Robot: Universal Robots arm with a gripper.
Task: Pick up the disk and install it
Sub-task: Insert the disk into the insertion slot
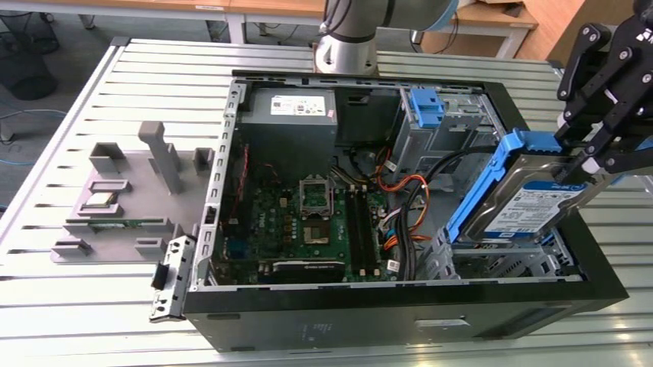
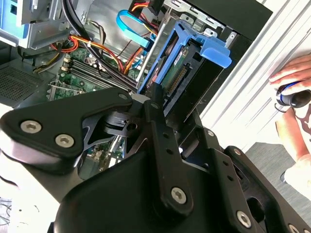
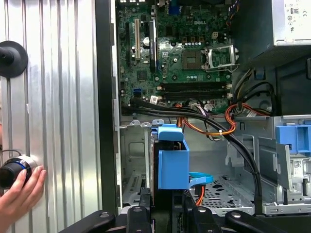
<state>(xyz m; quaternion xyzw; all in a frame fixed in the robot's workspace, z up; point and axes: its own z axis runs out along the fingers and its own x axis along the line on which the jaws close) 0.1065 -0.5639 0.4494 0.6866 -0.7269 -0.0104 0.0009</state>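
You had the computer case (image 1: 408, 310) lying open on the table (image 1: 61, 321); the parts fixture (image 1: 112, 206) sat beside it at the exterior view's left; inside, the motherboard (image 1: 306, 222) lay on the floor, with the power supply (image 1: 290, 115) behind it; at the exterior view's right the disk (image 1: 521, 202) hung tilted, clasped in the gripper (image 1: 583, 164), over the drive cage (image 1: 500, 264).

Bright, even light; soft shadows inside the open case (image 1: 408, 294).

The pincer (image 1: 589, 158) is made of matte black linkage bars, pinned with silver screws (image 2: 178, 195); well apart from it, a silver-grey cylindrical arm (image 1: 345, 46) is seen.
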